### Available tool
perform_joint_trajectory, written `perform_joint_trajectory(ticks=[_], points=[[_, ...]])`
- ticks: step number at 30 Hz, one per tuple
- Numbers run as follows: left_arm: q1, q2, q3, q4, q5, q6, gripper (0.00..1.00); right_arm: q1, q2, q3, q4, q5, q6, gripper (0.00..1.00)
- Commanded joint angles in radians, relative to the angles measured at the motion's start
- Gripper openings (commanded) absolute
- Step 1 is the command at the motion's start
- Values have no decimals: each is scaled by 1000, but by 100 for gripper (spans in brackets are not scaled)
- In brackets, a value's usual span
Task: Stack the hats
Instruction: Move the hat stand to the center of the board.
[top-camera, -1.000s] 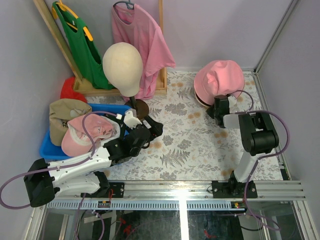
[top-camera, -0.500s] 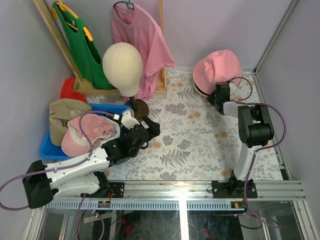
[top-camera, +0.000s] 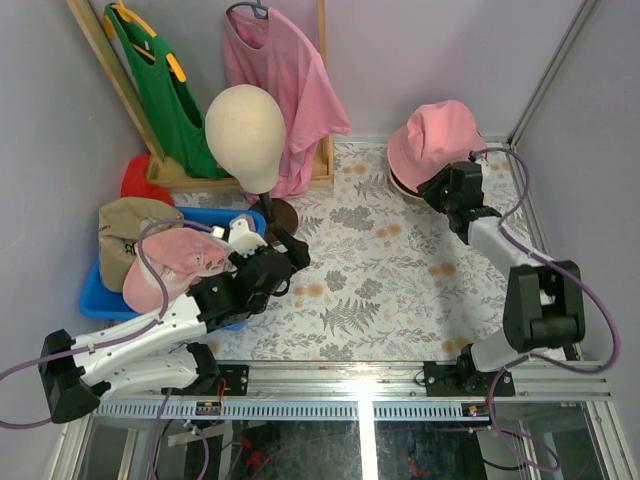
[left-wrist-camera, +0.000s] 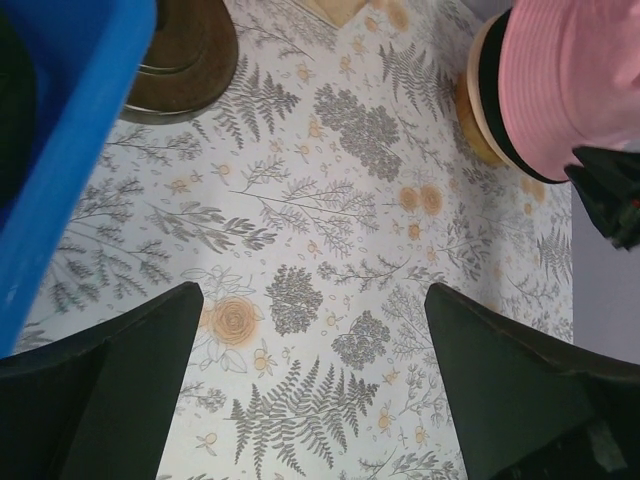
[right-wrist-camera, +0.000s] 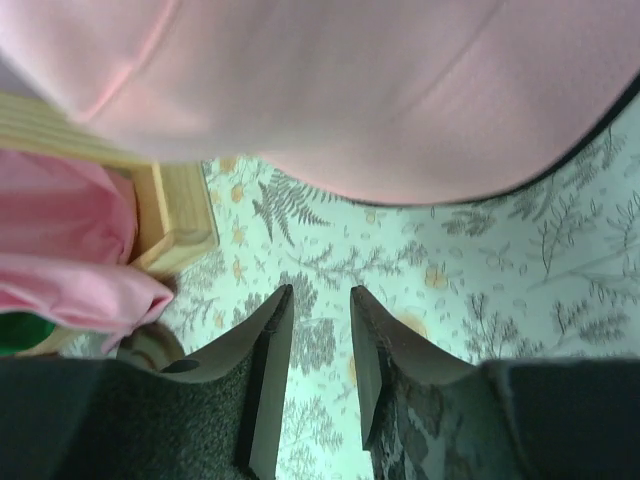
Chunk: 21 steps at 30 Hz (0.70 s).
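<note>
The pink bucket hat (top-camera: 437, 143) sits at the back right of the table, a dark band and a tan rim showing under it (left-wrist-camera: 487, 100). My right gripper (top-camera: 430, 195) hovers just in front of it, open, with only tablecloth between the fingers (right-wrist-camera: 320, 292); the hat (right-wrist-camera: 350, 90) fills the top of its wrist view. The pink cap (top-camera: 175, 262) and the tan cap (top-camera: 125, 225) lie in the blue bin (top-camera: 98, 297) at the left. My left gripper (top-camera: 290, 248) stands beside the bin, wide open and empty (left-wrist-camera: 312, 295).
The mannequin head (top-camera: 245, 130) on its round brown base (left-wrist-camera: 185, 55) stands behind my left gripper. A wooden rack (top-camera: 320, 175) carries a pink shirt (top-camera: 285, 80) and a green garment (top-camera: 160, 95). A red thing (top-camera: 143, 180) lies by the left wall.
My right gripper has opened and let go of the pink bucket hat, which now rests farther back. The right arm stretched out. My left gripper opened wider and drew slightly left.
</note>
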Motion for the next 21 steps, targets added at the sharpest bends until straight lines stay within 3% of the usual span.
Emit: perform_joint_trajectory(ticks=[1,10,16,21], points=[[2,-48,63,-229,-114,-153,94,20,-151,-73,-81,-68,-24,37],[122,-154,12,-517,-129,-441,97,231,-316,-76,-159,-64,-36,38],[195,-222,-33,-510,-115,-543,97,345,-264,44,-119,-138,-50,38],[303,-211,-37,-388,-75,-486,98,449,-122,163,-44,-191,-94,39]])
